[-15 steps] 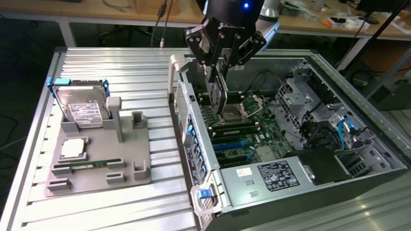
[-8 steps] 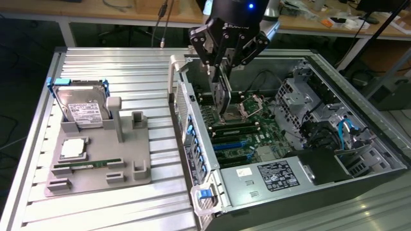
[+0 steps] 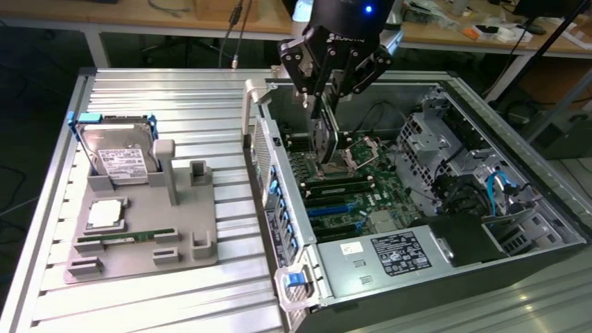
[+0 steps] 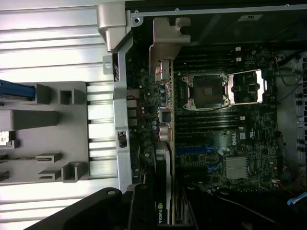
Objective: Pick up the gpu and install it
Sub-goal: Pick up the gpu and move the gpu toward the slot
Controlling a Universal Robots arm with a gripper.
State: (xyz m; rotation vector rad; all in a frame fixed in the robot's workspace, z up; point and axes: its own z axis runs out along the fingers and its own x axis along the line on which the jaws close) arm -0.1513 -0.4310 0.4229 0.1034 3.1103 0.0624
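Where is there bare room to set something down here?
In the exterior view, bare ribbed table lies above the hard drive, below the grey fixture, and between fixture and case. Inside the case it is crowded: the hand holds the gpu there.

The exterior view looks down at a slant from high up and a little way off. It sees the whole open computer case (image 3: 263, 156) and the gray tray (image 3: 185, 232) beside it on the table (image 3: 166, 97). The wrist view looks straight down from close above. Both see the motherboard (image 4: 216, 124) and part of the tray.
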